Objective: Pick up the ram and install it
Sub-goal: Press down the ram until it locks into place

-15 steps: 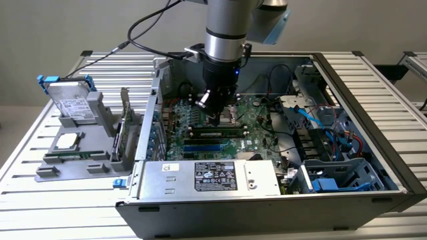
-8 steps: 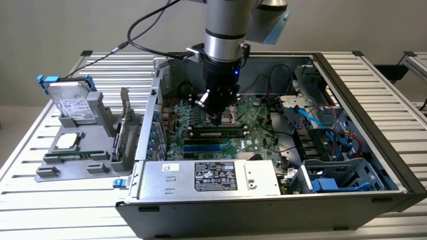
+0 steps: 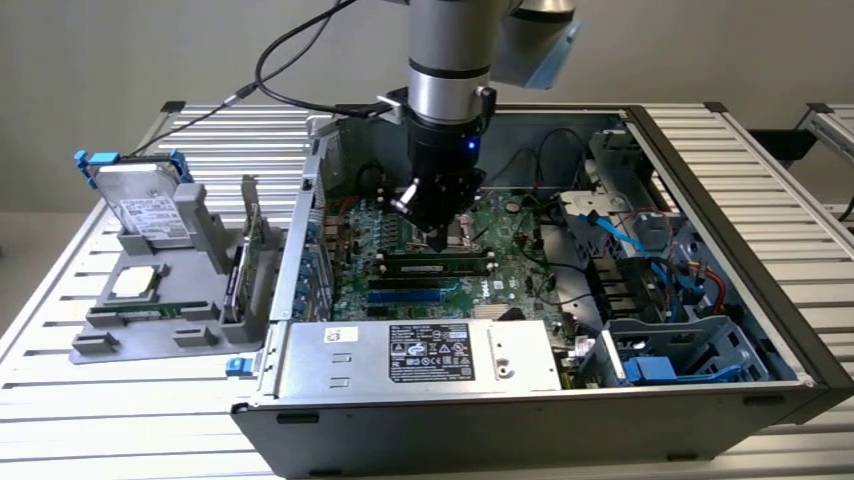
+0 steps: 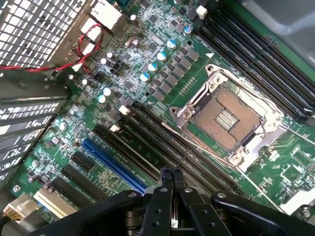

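Gripper (image 3: 437, 238): fingers (image 4: 166, 173) pressed together, holding nothing, low over the motherboard (image 4: 162, 69).
Ram (image 3: 434, 266): seated in a slot, just below the fingertips.
Room: case (image 3: 694, 180) walls stand well apart.

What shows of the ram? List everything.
The ram is a long, narrow green board stick carrying a row of black chips. It stands on edge in a motherboard slot inside the open computer case, parallel to the blue slot nearby. The end effector, fingers together, is right above its middle; whether they touch cannot be told.
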Motion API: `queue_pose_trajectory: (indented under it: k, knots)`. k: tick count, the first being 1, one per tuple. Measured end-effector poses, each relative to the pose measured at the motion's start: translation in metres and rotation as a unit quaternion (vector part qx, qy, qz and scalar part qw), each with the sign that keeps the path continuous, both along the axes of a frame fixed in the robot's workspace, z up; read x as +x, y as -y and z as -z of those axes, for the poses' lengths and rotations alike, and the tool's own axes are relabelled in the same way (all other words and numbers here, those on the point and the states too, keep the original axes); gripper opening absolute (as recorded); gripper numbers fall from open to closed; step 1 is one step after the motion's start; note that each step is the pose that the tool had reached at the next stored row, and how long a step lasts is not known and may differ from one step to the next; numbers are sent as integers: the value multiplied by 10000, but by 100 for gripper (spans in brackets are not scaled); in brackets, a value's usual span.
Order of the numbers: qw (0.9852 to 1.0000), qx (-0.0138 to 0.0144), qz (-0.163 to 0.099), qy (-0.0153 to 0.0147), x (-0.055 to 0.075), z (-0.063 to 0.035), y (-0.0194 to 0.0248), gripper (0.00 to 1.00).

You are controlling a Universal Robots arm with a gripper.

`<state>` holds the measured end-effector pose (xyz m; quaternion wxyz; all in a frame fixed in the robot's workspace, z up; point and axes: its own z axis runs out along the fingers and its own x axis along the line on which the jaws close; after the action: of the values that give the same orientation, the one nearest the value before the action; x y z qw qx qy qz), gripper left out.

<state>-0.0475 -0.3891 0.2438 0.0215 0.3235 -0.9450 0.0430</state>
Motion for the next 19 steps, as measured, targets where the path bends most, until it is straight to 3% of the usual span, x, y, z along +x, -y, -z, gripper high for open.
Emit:
queue_pose_trajectory:
  k: [5,10,14,19]
  knots:
    - [9995,0,325,63,0,0,0,10]
    - [9978,-1,655,114,0,0,0,10]
    - [9955,-3,937,141,-1,0,0,10]
    - [9912,-6,1312,163,-1,-1,0,10]
